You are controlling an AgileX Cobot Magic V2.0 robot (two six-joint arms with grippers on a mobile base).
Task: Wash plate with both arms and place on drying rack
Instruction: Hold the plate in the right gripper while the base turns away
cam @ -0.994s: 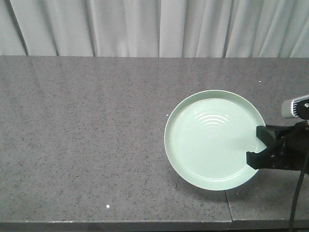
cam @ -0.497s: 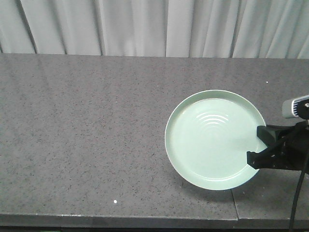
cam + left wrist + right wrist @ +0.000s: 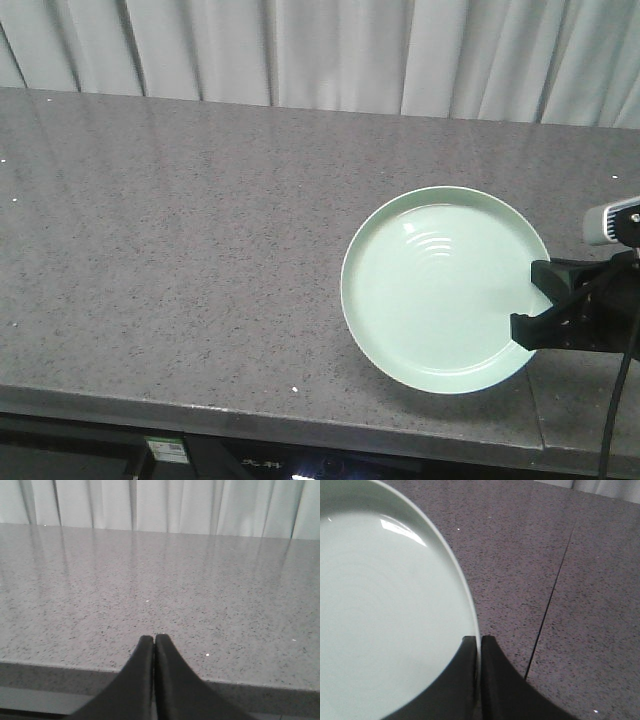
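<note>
The pale mint-green plate (image 3: 440, 290) hangs just above the grey stone counter at the right. My right gripper (image 3: 538, 300) is shut on its right rim. The right wrist view shows the two black fingers pinching the thin edge of the plate (image 3: 385, 605), one finger over the inside and one outside, with the right gripper (image 3: 478, 639) above the counter. In the left wrist view my left gripper (image 3: 154, 637) is shut with nothing between its fingers, just over the counter's front edge. The left arm does not show in the front view. The drying rack is out of view.
The speckled grey counter (image 3: 180, 250) runs across the whole width, with its front edge (image 3: 200, 420) low in the front view. A dark seam (image 3: 550, 605) crosses the stone right of the plate. White curtains (image 3: 300, 50) hang behind.
In the front view the counter and curtains have slid right and up, and more of the front edge shows. The plate and right gripper keep the same place in the picture.
</note>
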